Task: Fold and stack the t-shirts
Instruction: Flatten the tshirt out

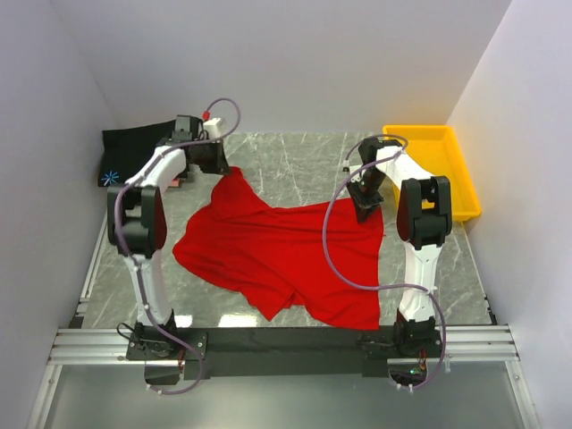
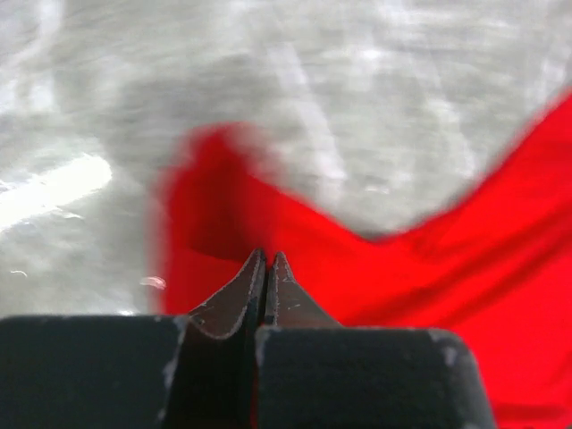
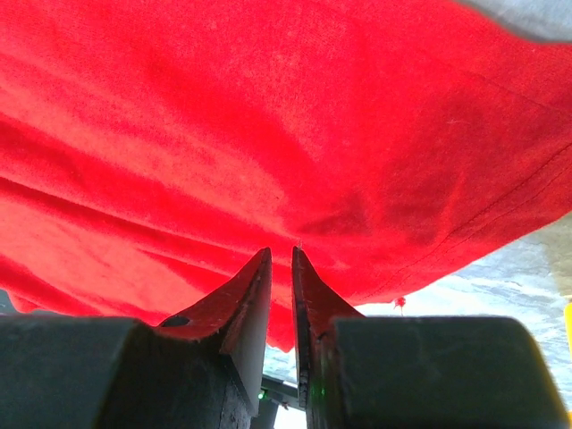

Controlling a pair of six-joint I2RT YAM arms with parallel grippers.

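Note:
The bright red t-shirt lies rumpled and spread across the middle of the table. My left gripper is shut on its far left corner, which is pulled up into a peak. In the left wrist view the jaws are pressed together over the red cloth, and the picture is blurred. My right gripper is shut on the shirt's far right edge; in the right wrist view the red cloth hangs lifted before the jaws. The black t-shirt with its starburst mark lies at the far left. The pink shirt is mostly hidden under the black t-shirt.
A yellow plastic tray stands at the far right by the wall. White walls close in on three sides. The grey marble table top shows beyond the red shirt. A metal rail runs along the near edge.

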